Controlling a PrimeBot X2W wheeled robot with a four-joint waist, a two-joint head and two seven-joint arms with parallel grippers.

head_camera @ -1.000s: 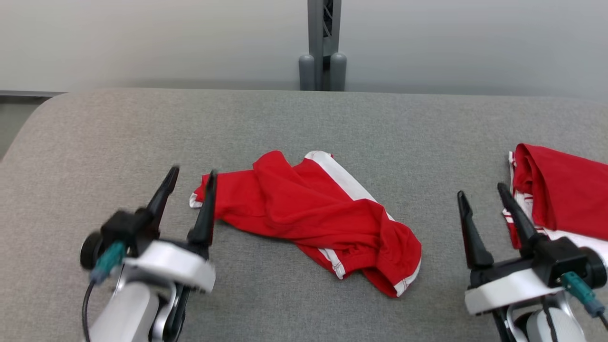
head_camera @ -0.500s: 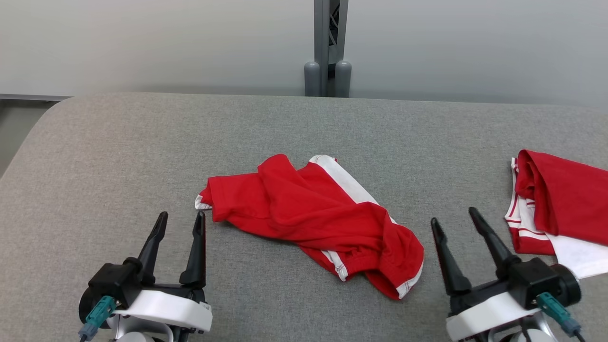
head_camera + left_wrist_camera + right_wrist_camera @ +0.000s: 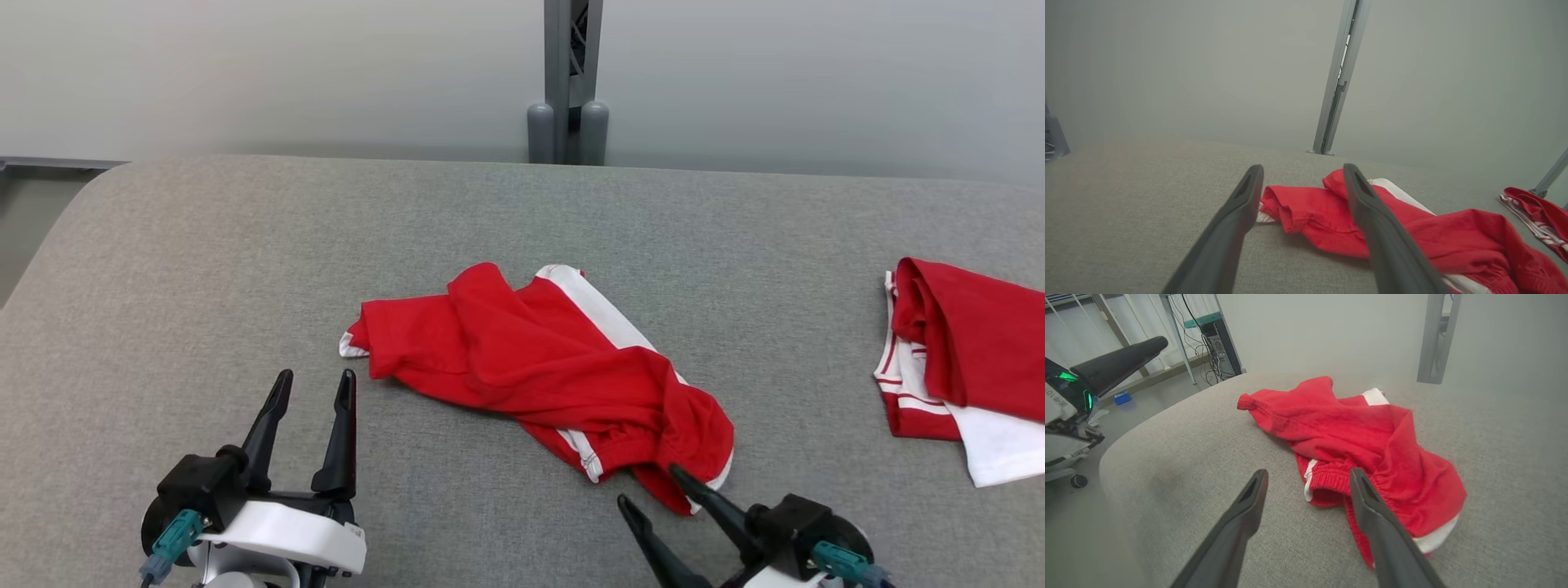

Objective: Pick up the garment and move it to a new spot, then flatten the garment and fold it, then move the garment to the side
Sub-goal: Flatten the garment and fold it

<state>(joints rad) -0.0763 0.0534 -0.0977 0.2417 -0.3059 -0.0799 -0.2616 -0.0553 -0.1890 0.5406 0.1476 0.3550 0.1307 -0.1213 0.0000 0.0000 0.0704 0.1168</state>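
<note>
Red garment (image 3: 539, 367) with white side stripes lies crumpled near the middle of the grey padded table (image 3: 204, 269); not flattened, not folded; a white-edged hem points to the robot's left, and the gathered elastic waistband end lies toward the near right.

Right gripper (image 3: 649, 483) low at the near edge of the head view; fingers spread wide, tips right at the waistband end; one fingertip overlaps the cloth's edge in that view; contact cannot be told; in the right wrist view the waistband sits just past the tips.

Left gripper (image 3: 317, 376) on the near left; fingers apart, tips close to the left hem but clear of it; the left wrist view shows that hem between the two fingers, beyond them.

Red-and-white pile (image 3: 955, 359) at the table's far right edge, well apart from the garment; grey post (image 3: 567, 82) behind the table's far edge, against a pale wall (image 3: 245, 73).
</note>
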